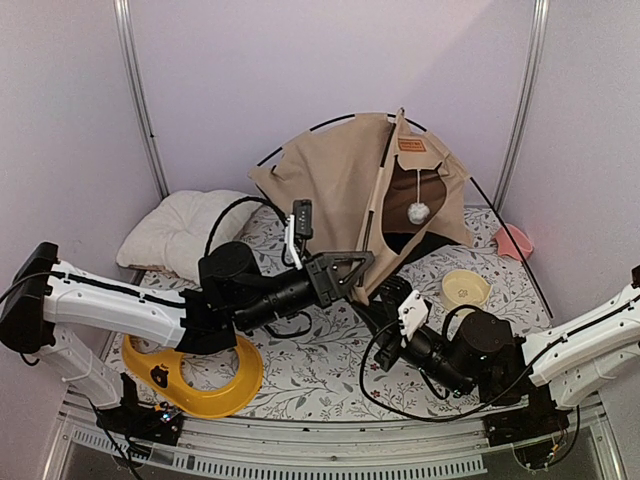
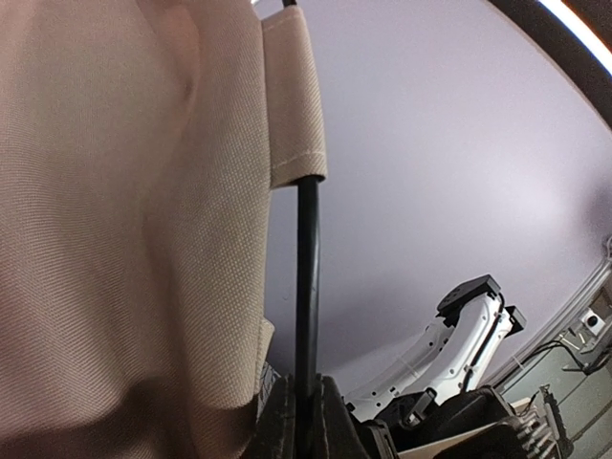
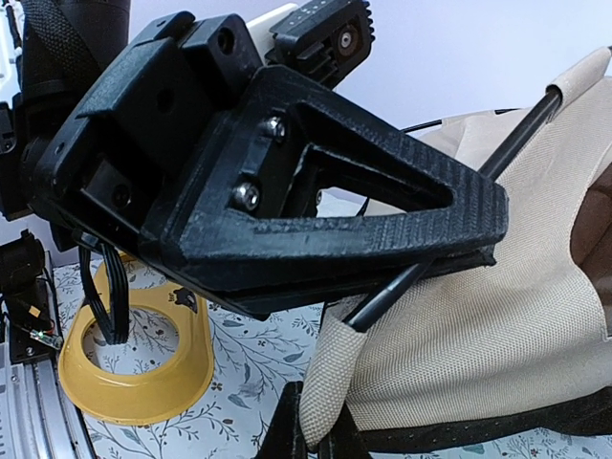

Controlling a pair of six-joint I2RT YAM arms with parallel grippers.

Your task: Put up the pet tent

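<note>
Standing half-raised at the far middle of the table [image 1: 320, 385], the pet tent [image 1: 335, 185] leans with its beige canvas slack and its arched doorway facing near-right. A white pillow [image 1: 185, 230] lies to its left and a yellow tray [image 1: 205, 385] sits at the near left, both apart from the work. The left end effector [image 1: 365, 265] is clenched on the thin black pole [image 2: 306, 287] at the tent's near front edge, just below where the pole leaves its fabric sleeve [image 2: 292, 105]. The right end effector [image 1: 385, 298] sits just beneath it by the lower hem, its fingers drawn together on what looks like the lower sleeve end [image 3: 320, 402], though that bite lies at the picture's edge. The step in hand seems to be seating this front pole so the canvas goes taut. The next move likely calls for one end effector to steady the pole while the other draws the sleeve along it, as the bowed pole may spring if a grip slackens. The white pom-pom [image 1: 418, 212] hangs in the doorway under the brown label [image 1: 411, 145]
</note>
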